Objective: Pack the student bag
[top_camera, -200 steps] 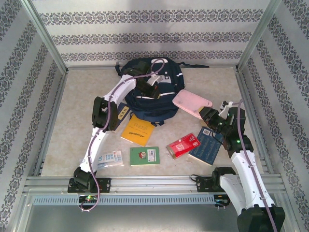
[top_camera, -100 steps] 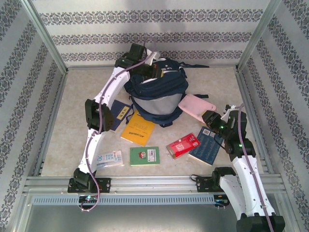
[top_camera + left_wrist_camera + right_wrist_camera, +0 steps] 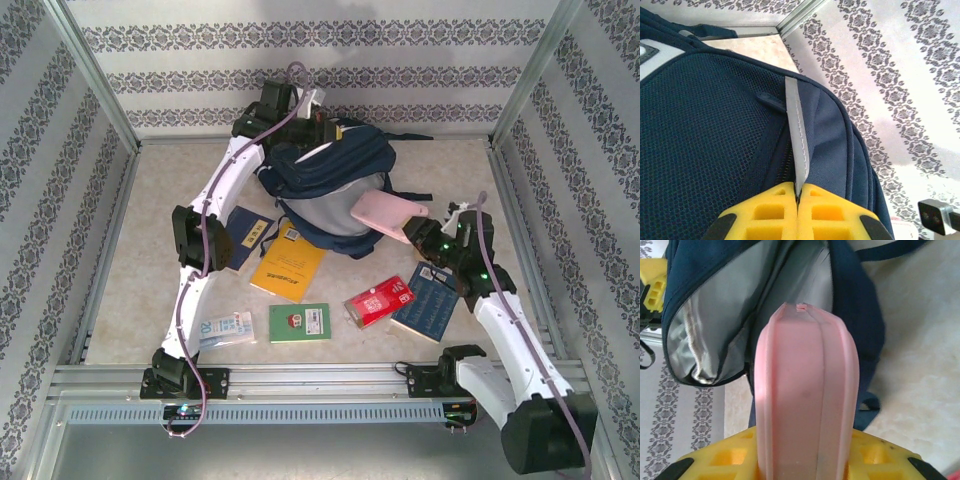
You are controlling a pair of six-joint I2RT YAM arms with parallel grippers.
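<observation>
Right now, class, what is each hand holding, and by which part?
The left hand pinches the student bag by its grey reflective strip; the right hand grips the pink case by its near end.

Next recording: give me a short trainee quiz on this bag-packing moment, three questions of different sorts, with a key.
1. Fill the gap: on the table, the red box lies between the green book and the ___ book.
2. Which does the right gripper hold? A the red box; B a pink case; C the green book.
3. True or false: the left gripper is shut on a grey strip of the backpack.
Key: 1 blue book; 2 B; 3 true.
</observation>
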